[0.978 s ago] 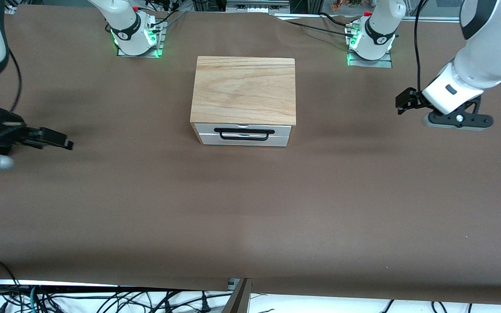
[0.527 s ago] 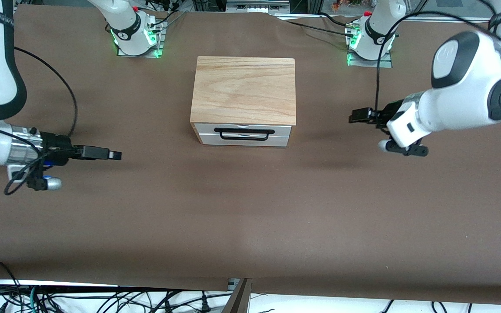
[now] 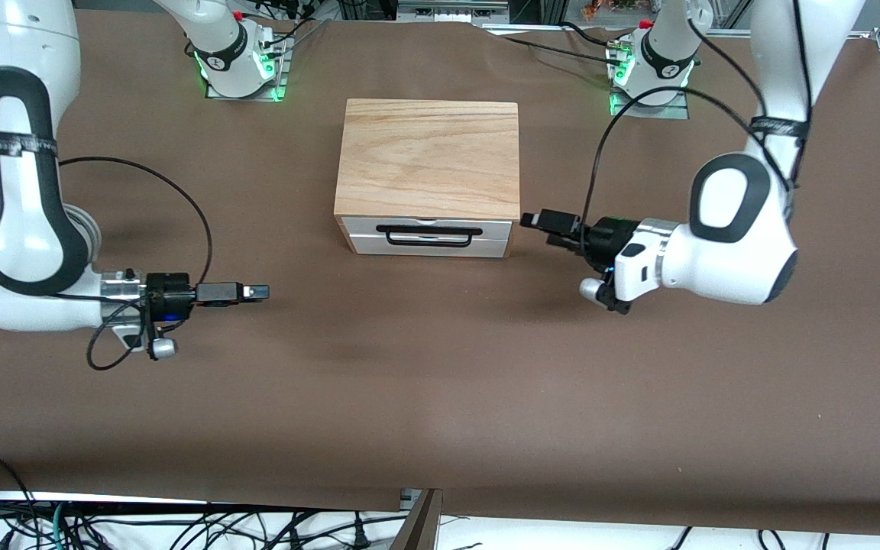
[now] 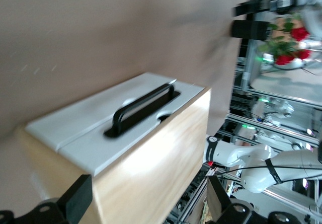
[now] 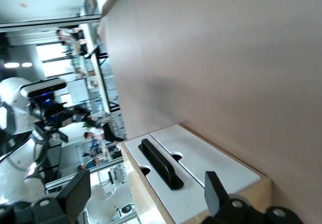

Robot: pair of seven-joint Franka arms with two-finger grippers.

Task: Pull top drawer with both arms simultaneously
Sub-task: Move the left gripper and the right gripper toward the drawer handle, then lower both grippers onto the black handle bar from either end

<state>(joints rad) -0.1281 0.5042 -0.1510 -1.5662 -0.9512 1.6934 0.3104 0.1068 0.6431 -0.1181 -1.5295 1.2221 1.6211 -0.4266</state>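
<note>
The light-wood box with the grained top slab [image 3: 428,156] sits mid-table, roughly between the two arm bases, front facing the front camera. Its upper white front panel with the thin black bar handle, the top drawer [image 3: 430,225], looks fully pushed in, flush with the other white panel [image 3: 428,246] just under it. The black bar handle [image 3: 429,231] sits above the seam between the two panels.

The left arm's small black gripper [image 3: 538,221] is well above the brown table covering [image 3: 440,367], just beside the box's front corner on the left arm's end, higher than the drawer front. Its fingers are spread apart with nothing between them. In the left wrist view both fingertips [image 4: 75,200] frame the box, and the drawer front [image 4: 108,121] and handle [image 4: 141,108] lie out ahead of them, not touched.

The right arm's small black gripper [image 3: 257,291] hangs well above the table toward the right arm's end, well apart from the box. Fingers are spread wide too, holding nothing. In the right wrist view the fingertips [image 5: 75,191] sit on either side of the drawer front [image 5: 201,158] and its handle [image 5: 161,163], which are clearly still some way ahead.

So neither gripper is on the handle yet.
</note>
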